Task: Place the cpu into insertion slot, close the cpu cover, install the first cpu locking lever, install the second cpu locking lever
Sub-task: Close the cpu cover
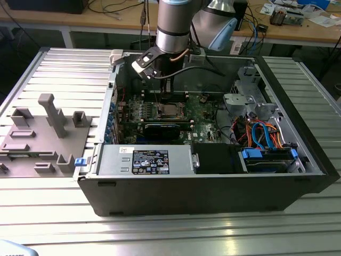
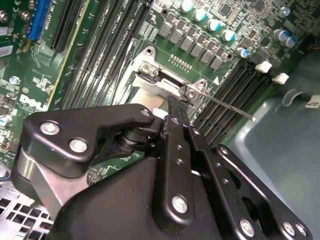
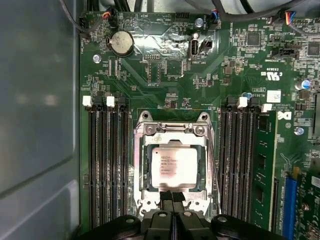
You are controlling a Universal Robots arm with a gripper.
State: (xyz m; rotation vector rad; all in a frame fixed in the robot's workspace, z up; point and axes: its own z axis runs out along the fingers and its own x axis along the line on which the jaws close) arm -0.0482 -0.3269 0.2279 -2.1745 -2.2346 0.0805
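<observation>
The cpu (image 3: 172,168) lies flat in the insertion slot (image 3: 173,127) on the green board, its dull silver top showing. The cpu cover (image 3: 145,165) is down around it as a silver frame. My gripper (image 3: 172,195) is shut, its two black fingers pressed together with nothing visible between them, right at one edge of the slot. In the second wrist view the gripper (image 2: 178,103) tip meets the slot's silver rim (image 2: 150,85). A thin locking lever (image 2: 230,108) sticks out sideways over the memory slots. In the exterior view the gripper (image 1: 166,99) hangs straight over the cpu (image 1: 169,110).
Long black memory slots (image 3: 107,165) flank the socket on both sides. A black graphics card (image 1: 162,129) sits in front of it, a power supply (image 1: 149,160) nearer still, and drive cables (image 1: 264,133) at the exterior view's right. A grey fixture (image 1: 48,128) stands outside the case.
</observation>
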